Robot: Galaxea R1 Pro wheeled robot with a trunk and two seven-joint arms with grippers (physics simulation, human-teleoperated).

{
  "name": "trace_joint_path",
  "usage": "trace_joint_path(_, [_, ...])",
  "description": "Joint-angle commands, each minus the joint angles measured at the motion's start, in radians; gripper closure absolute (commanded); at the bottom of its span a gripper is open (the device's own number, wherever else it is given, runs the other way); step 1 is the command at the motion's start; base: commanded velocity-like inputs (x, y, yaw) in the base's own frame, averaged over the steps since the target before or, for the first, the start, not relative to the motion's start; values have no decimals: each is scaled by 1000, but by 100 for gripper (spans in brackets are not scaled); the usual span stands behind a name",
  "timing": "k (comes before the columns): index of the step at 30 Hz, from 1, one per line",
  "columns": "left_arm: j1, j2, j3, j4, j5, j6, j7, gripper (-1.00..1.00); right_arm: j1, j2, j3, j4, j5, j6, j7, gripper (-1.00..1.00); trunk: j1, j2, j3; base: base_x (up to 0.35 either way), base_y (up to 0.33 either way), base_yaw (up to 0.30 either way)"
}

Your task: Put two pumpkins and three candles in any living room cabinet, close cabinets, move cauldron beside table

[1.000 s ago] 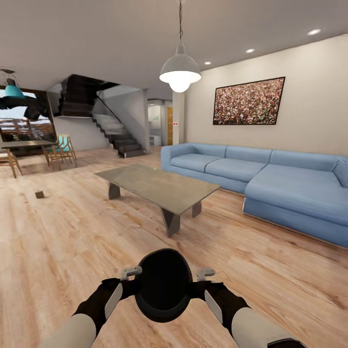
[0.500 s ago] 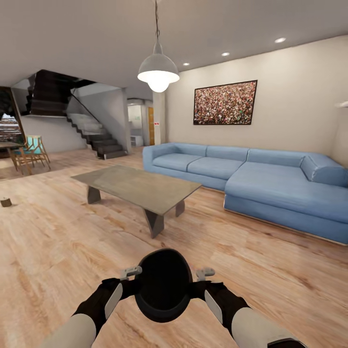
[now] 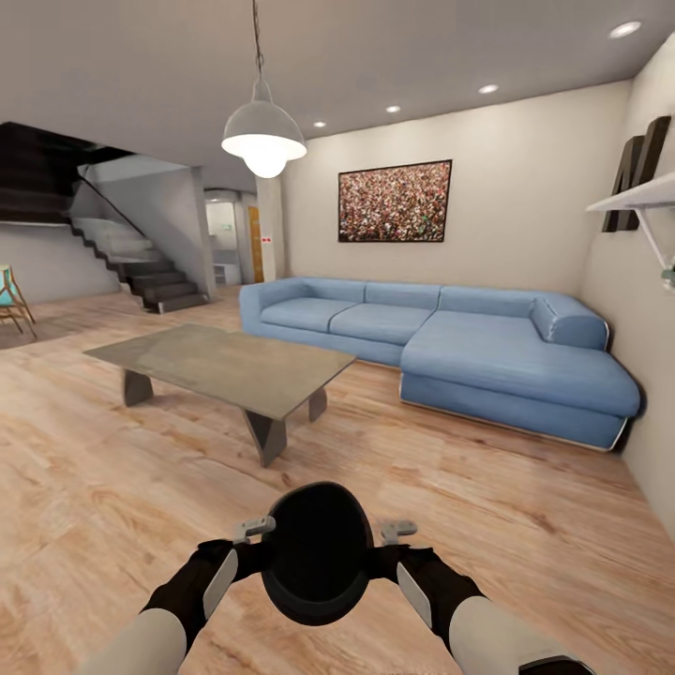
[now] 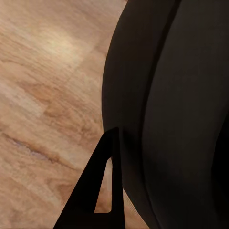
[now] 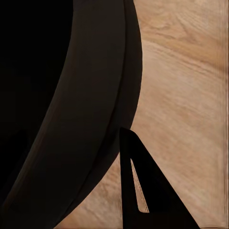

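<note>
Black cauldron (image 3: 315,553) sits between both end effectors — left (image 3: 251,531), right (image 3: 397,532) — each clamped on its rim.

Wood plank floor (image 3: 525,525) under coffee table (image 3: 220,361), blue sofa (image 3: 487,352).
</note>
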Motion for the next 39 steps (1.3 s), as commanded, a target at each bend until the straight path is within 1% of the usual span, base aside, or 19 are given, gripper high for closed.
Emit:
trace_joint_path(1, [0,0,7,-2,4,7,0,100,-1,0,-5,-14,-24,6,31,100,0,-1,-1,0,0,-260])
trace_joint_path(22, [0,-1,7,-2,4,7,0,100,-1,0,-5,-14,-24,6,30,100,0,-1,-1,0,0,-246])
trace_joint_path(27, [0,-1,7,-2,4,8,0,100,-1,0,-5,-14,-24,6,29,100,0,-1,-1,66,0,-41])
trace_joint_path(39, [0,-1,7,-2,4,8,0,100,-1,0,-5,-14,-24,6,30,100,0,-1,-1,209,0,-1])
